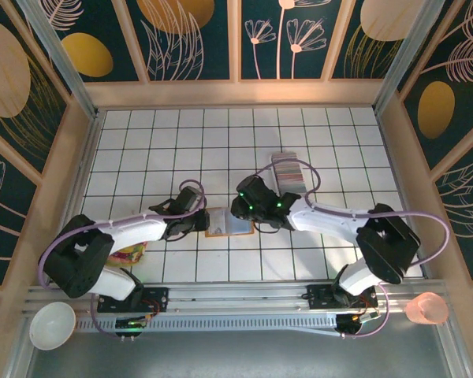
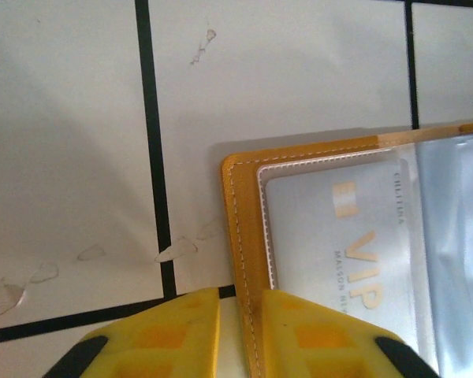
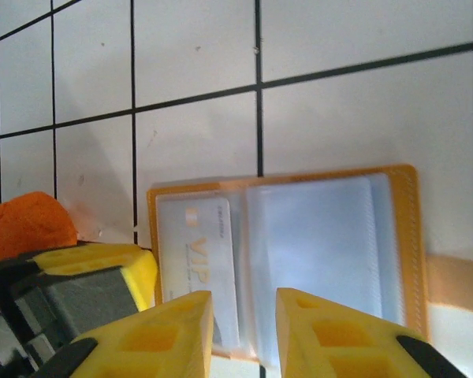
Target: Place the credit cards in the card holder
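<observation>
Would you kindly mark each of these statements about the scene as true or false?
1. The card holder lies open on the table. True.
2. A VIP card sits in one of its clear sleeves. True.
3. The VIP card is in the half nearest the clasp tab. False: it is in the half opposite the tab.
4. The white bowl stands mid-table. False: it sits at the near left corner.
5. The credit cards stand beyond the holder. True.

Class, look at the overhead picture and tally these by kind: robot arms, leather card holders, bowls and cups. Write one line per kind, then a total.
Black-and-white robot arms: 2
Open tan-brown leather card holder: 1
Round white bowl: 1
Translucent pink cup: 1
Total: 5
</observation>
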You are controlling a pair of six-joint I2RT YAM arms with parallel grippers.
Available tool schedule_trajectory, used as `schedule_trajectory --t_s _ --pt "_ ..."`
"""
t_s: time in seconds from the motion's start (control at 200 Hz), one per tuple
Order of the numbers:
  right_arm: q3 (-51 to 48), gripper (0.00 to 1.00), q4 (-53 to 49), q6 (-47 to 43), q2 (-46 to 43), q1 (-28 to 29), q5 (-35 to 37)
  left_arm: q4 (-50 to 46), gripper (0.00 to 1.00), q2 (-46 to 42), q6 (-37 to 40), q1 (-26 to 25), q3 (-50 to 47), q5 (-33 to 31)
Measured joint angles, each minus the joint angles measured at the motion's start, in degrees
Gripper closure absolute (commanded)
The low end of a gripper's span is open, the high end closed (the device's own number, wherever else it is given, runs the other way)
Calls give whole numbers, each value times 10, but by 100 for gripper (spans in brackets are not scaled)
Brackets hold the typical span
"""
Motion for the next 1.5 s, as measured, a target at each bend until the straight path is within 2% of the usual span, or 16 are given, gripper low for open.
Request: schedule_trajectory --t_s 0.27,0.846,1.496 --pt "-43 69 -5 36 -18 33 5 -9 85 -42 -7 0 6 34" --pt "-49 60 8 70 42 35 3 -15 76 -18 -9 0 -1 56" --pt "-41 60 18 70 68 35 2 -13 80 -7 -9 0 -17 58"
